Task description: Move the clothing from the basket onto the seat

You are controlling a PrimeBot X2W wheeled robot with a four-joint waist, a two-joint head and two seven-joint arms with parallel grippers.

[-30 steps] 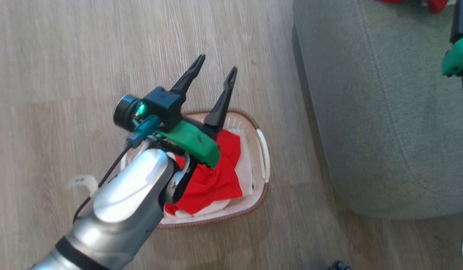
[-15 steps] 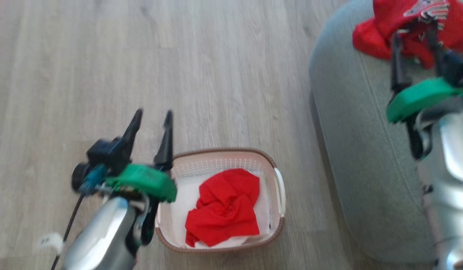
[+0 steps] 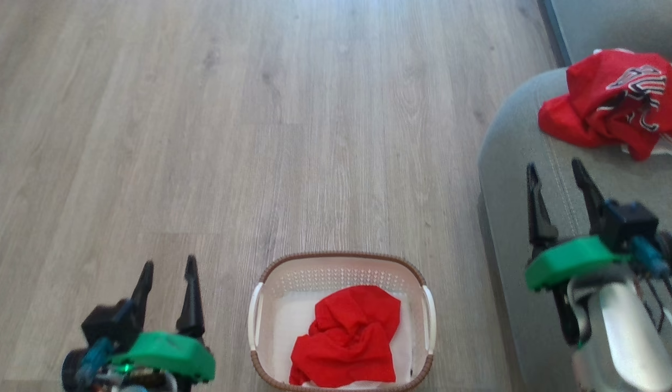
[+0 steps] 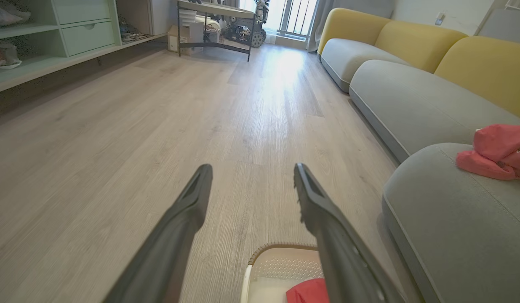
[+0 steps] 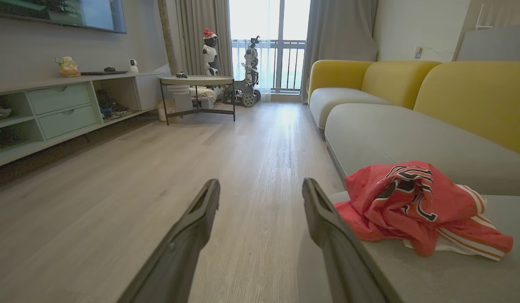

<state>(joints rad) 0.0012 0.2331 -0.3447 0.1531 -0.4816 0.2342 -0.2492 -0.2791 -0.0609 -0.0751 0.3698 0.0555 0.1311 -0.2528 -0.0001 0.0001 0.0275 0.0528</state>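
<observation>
— On the floor (image 3: 259, 136), just off the seat's (image 3: 510, 147) rounded edge, stands the basket (image 3: 341, 255), one red garment (image 3: 349, 337) inside.
— And the lettered garment (image 3: 608, 103)?
— Near the seat's far edge.
— Hands?
— Left hand (image 3: 169, 262) and right hand (image 3: 553, 164) both spread wide, empty; wide floor beyond the basket's rim.

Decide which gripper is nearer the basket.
Left. The left gripper hangs open over the floor, just off the basket's left side; the right gripper is open farther off, above the seat.
</observation>
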